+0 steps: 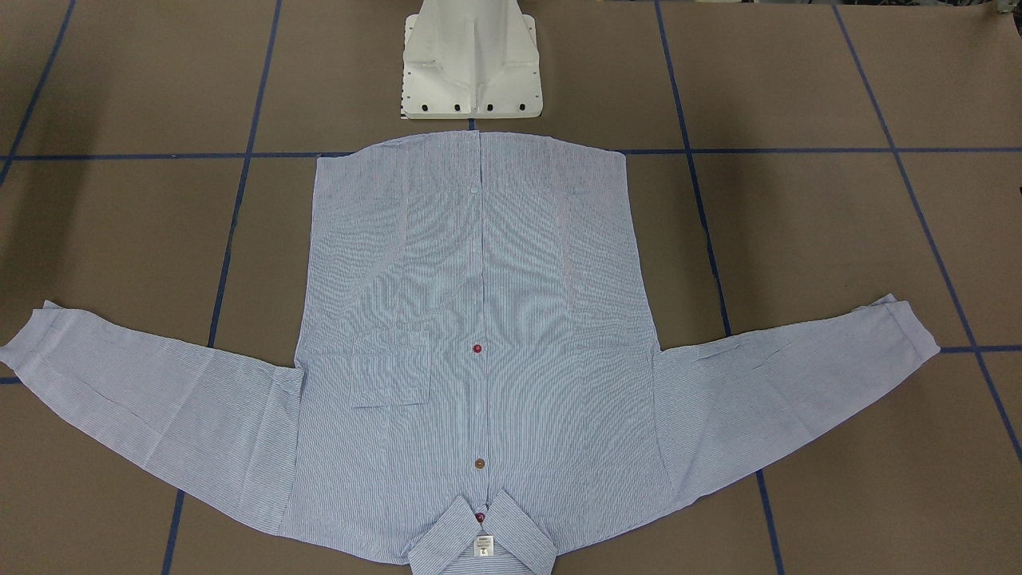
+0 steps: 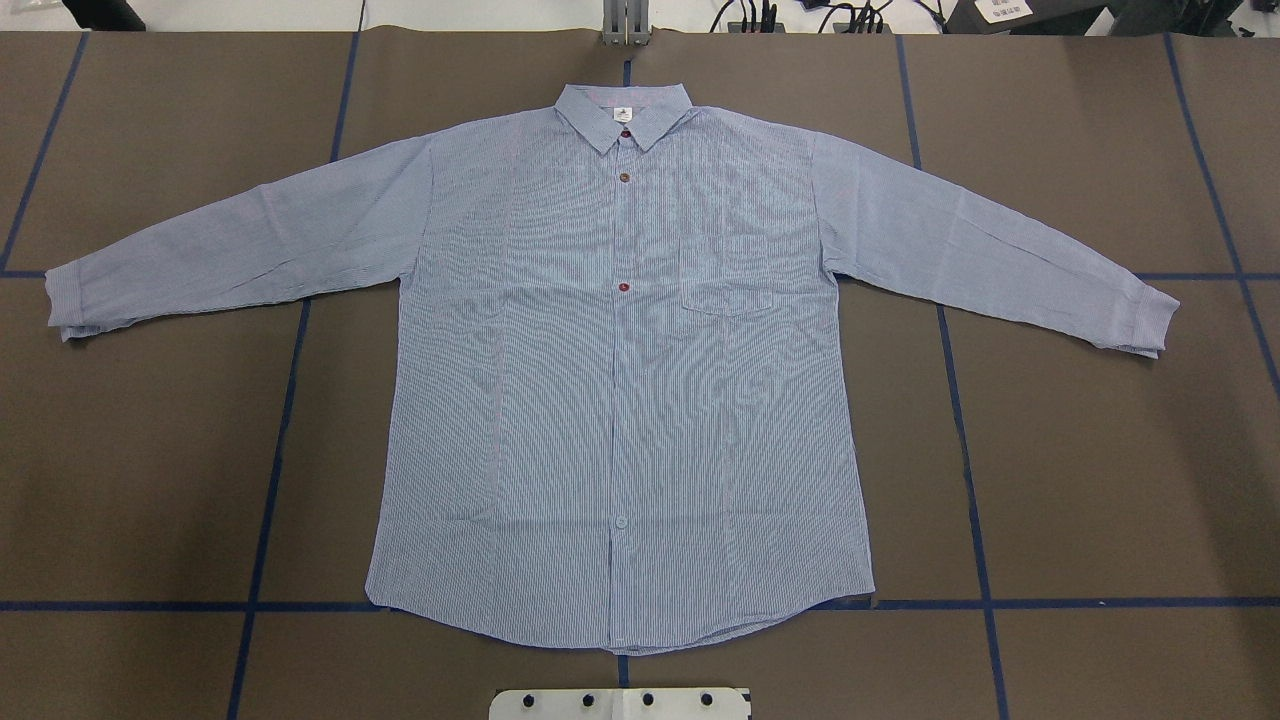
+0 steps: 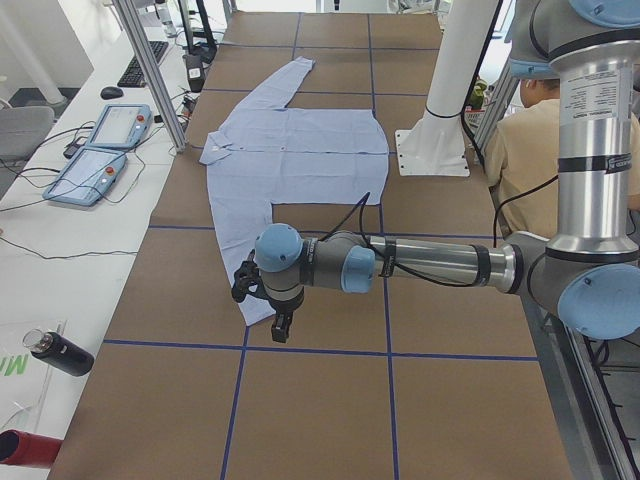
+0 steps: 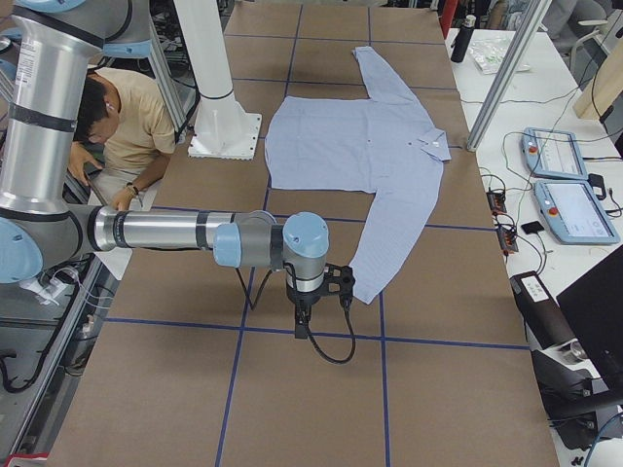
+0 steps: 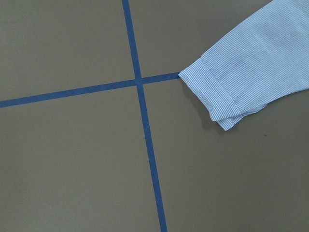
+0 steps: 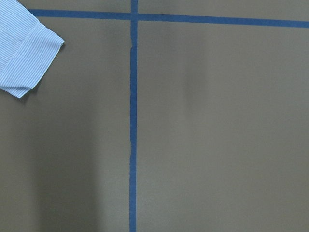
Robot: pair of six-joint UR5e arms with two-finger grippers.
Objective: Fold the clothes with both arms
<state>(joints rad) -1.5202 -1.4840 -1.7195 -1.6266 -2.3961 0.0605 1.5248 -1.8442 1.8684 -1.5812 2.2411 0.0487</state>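
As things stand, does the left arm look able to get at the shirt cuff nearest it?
Probably yes. The left gripper hangs above the table close beside that cuff, which lies flat with nothing over it. Whether the gripper is open cannot be told.

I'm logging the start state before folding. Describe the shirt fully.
The shirt is thin, light blue-and-white fine-striped cloth, long-sleeved, buttoned shut, front up. It lies flat on the brown table, both sleeves spread outward, collar away from the robot's base, hem nearest it. It has a chest pocket, red and brown buttons, white neck label. Unfolded, lightly creased.
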